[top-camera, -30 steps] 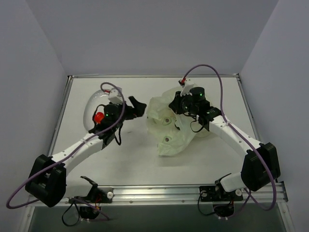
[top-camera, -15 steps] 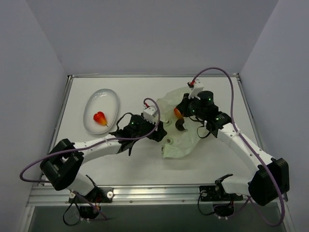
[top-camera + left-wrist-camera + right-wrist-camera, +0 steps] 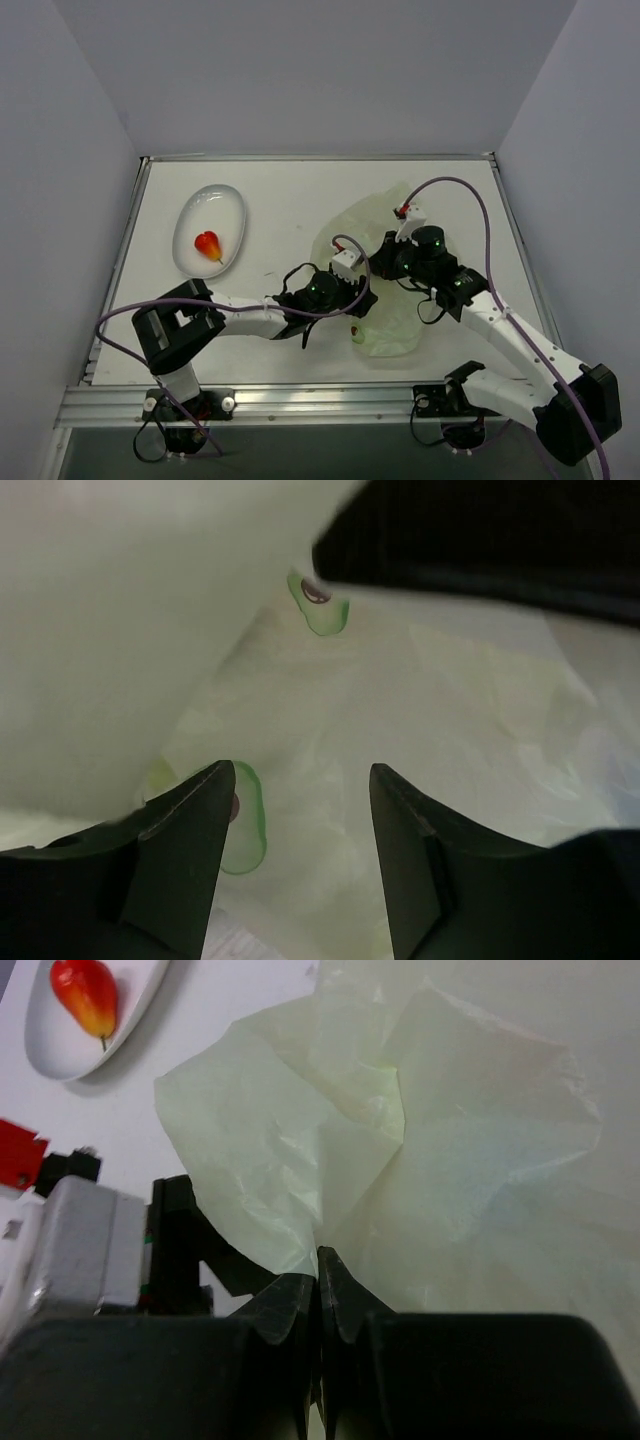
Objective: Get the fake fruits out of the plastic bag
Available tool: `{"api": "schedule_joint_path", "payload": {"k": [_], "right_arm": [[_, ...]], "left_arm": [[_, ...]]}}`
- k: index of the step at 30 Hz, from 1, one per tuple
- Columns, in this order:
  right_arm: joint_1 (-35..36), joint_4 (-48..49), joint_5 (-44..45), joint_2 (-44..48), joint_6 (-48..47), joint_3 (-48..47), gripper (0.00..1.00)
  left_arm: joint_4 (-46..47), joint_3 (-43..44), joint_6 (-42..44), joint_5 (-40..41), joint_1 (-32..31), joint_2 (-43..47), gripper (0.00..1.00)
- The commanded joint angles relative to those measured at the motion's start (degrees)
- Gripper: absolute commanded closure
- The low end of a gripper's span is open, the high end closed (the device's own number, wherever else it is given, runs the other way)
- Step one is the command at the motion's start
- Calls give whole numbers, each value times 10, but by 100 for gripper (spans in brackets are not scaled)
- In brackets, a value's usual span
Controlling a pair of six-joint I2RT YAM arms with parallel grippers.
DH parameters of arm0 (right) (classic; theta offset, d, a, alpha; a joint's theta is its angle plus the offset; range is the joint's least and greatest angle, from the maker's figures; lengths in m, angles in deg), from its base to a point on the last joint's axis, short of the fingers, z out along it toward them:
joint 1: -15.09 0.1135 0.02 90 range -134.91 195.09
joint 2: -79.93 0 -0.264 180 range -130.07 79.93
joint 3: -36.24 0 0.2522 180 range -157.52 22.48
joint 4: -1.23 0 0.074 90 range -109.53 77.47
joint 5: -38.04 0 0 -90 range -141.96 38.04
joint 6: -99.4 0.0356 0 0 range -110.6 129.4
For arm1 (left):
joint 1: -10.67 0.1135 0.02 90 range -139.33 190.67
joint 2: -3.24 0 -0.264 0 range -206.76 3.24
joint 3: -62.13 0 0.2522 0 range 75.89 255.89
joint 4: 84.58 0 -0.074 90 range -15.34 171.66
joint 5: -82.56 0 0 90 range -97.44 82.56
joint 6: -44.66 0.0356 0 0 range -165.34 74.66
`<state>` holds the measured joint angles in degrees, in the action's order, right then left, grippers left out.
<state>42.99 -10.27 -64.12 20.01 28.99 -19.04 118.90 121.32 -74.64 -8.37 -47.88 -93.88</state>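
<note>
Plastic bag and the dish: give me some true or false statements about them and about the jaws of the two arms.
1. One red fruit lies in the white dish. True.
2. The right jaws stand wide open above the dish. False: they are shut on a fold of the plastic bag.
3. The left jaws stand apart, with bag film in front of them. True.
4. In the top view, the dish sits to the right of the bag. False: it sits to the bag's left.

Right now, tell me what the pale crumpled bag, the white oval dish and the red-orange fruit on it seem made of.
Pale crumpled bag: thin translucent plastic film, sharply creased. White oval dish: smooth and glossy, probably ceramic or hard plastic. Red-orange fruit: likely moulded plastic, evenly shiny.
</note>
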Motion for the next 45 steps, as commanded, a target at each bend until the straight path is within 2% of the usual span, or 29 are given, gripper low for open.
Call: {"api": "schedule_joint_path", "payload": {"k": [1,4,6,7,8,11,12,16,19,21,22,25,29,31,34,36,38,39,42,45], "right_arm": [[25,3,6,37,31,19,100],[25,-10,32,62,12,5,100],[24,-14,44,63,7,-8,100],[24,-13,43,60,7,-9,100],[25,-13,39,55,7,-11,100],[24,-11,44,45,11,-17,100],[25,-9,44,44,11,-22,100],[25,7,39,40,28,-31,100],[26,26,29,40,52,-30,100],[27,47,10,38,64,-27,100],[26,52,0,37,69,-25,100],[27,68,-17,38,83,-16,100],[28,75,-23,42,91,-10,100],[26,80,-13,48,100,-7,100],[26,85,-5,49,103,-4,100],[25,85,0,48,102,-5,100],[24,86,7,48,98,-7,100],[24,85,13,48,97,-8,100],[23,85,28,45,90,-7,100],[21,85,46,39,83,-3,100]], "left_arm": [[86,18,-45,51,-14,-15,46],[81,32,-42,107,-36,-19,46],[80,40,-38,153,-33,-22,43],[66,49,-33,160,-30,-25,37],[53,61,-28,160,-25,-29,22],[39,103,-26,151,-14,-58,8],[35,115,-27,144,-14,-79,6],[17,181,-30,111,-15,-135,3],[20,195,-27,132,-14,-164,3],[21,206,-23,174,-14,-178,1],[33,207,-23,187,-15,-182,4],[39,225,-9,224,-16,-202,6],[48,274,14,222,-14,-253,6],[55,303,14,204,-14,-289,1],[69,309,-7,189,-13,-315,10],[77,308,-11,180,-10,-322,24],[81,302,-12,172,-7,-323,30],[84,299,-12,171,-6,-320,43],[114,264,-14,170,-4,-289,56],[129,226,-1,171,-5,-239,65]]}}
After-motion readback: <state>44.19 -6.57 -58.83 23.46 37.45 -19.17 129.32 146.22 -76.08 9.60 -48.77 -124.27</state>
